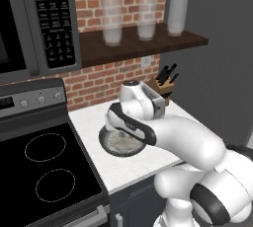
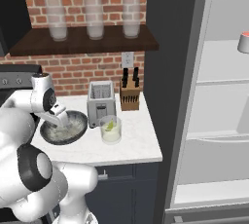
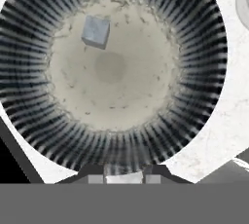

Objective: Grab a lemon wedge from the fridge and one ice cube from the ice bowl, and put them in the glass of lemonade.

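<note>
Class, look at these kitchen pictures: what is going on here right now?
The robot arm is working at the ice bowl on the counter. Its gripper hangs over the bowl, and nothing appears pinched between its tips. An ice cube lies loose in the bowl. The glass stands beside the toaster with a lemon wedge already in it, and the fridge is open.
</note>
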